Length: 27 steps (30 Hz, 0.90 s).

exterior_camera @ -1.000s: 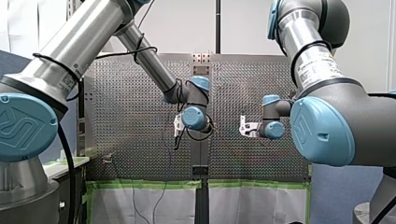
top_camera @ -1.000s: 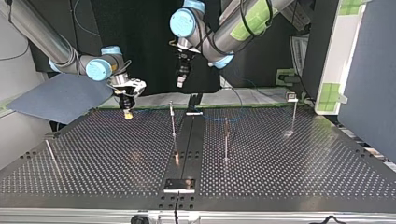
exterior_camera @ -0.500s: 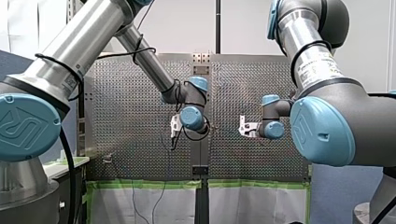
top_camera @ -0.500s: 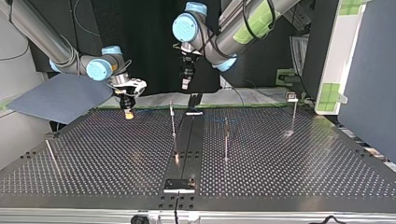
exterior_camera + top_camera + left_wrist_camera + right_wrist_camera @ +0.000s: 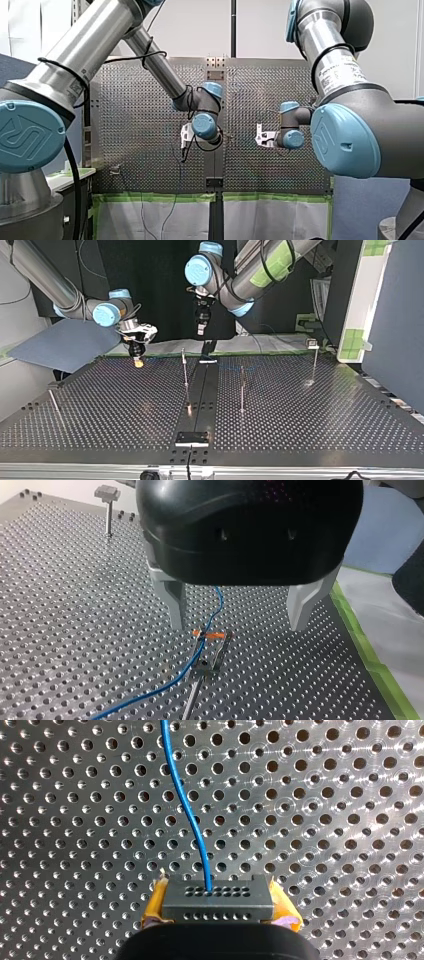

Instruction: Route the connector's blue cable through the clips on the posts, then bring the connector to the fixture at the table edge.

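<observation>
Right wrist view showed the right gripper's point(image 5: 218, 909) yellow pads point(image 5: 156, 902) clamped on the grey, block-shaped connector point(image 5: 216, 898), held over the shiny perforated metal table point(image 5: 325, 820), its long axis crosswise between them. The thin blue cable point(image 5: 187, 805) left its hole-dotted face, pointing straight ahead. The left gripper's point(image 5: 238, 624) bare metal fingers point(image 5: 175, 605) stood wide apart, empty, above a slim clip-topped post point(image 5: 210, 660).

Green tape point(image 5: 160, 197) along the perforated table point(image 5: 325, 415) edge

Grey connector point(image 5: 216, 899) with thin blue cable point(image 5: 187, 805)
</observation>
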Motion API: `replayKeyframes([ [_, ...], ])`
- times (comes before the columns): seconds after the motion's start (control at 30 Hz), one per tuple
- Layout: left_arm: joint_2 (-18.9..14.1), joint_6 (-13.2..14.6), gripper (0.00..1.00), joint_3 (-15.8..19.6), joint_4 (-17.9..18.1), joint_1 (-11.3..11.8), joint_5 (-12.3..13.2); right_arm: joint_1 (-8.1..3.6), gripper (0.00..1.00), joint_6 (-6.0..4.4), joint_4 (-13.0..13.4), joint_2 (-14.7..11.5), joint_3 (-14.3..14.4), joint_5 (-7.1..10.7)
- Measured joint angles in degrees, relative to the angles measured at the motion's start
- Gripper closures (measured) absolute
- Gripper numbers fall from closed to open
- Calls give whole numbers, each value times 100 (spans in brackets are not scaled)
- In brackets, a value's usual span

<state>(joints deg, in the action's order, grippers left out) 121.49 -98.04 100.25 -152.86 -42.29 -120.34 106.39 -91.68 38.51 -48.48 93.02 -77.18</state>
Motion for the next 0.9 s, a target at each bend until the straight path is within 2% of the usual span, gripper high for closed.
replayKeyframes([
  [0.43,-2,21,0,-1,-7,-18,2,1,100,0,4,0,1,0],
  [0.67,-125,94,0,128,-132,-244,-80,-51,100,1,-100,-14,-57,-5],
  [0.9,-437,-41,0,442,119,-563,-376,-182,100,-3,-401,-143,-128,-150],
])
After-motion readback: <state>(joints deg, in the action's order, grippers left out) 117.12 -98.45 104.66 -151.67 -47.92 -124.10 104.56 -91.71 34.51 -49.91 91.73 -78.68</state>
